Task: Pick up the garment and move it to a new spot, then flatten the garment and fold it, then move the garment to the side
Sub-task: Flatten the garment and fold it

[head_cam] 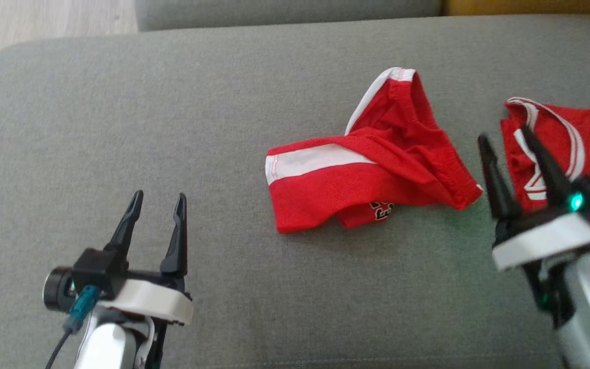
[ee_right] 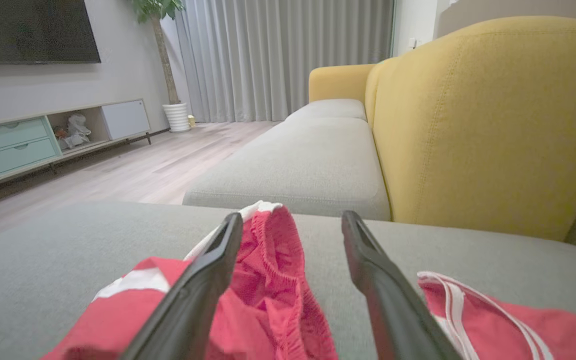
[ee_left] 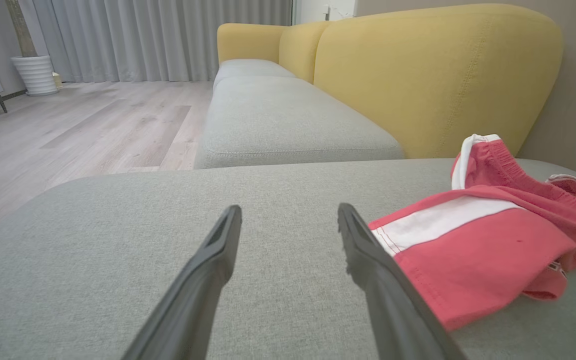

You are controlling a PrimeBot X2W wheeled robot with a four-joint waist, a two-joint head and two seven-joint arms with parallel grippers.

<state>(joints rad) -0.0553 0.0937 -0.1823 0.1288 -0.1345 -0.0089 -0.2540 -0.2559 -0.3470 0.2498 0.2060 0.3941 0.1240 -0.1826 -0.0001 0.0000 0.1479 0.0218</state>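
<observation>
The garment (head_cam: 372,174), red shorts with a white side stripe and white waistband trim, lies crumpled in the middle of the grey cushion (head_cam: 172,102). My left gripper (head_cam: 156,200) hovers open at the lower left, well clear of it; in the left wrist view the garment (ee_left: 468,250) lies just right of the open left gripper (ee_left: 289,210). My right gripper (head_cam: 506,137) stands open just off the garment's right edge. In the right wrist view the bunched waistband of the garment (ee_right: 273,260) sits between and behind the right gripper (ee_right: 292,217), with nothing gripped.
A second red piece with white trim (head_cam: 576,143) lies at the cushion's right edge, partly behind my right gripper, and shows as red cloth (ee_right: 493,320). A yellow sofa back (ee_left: 418,75) and grey seat (ee_left: 278,120) lie beyond. Wooden floor (ee_left: 68,135) is off the cushion's left.
</observation>
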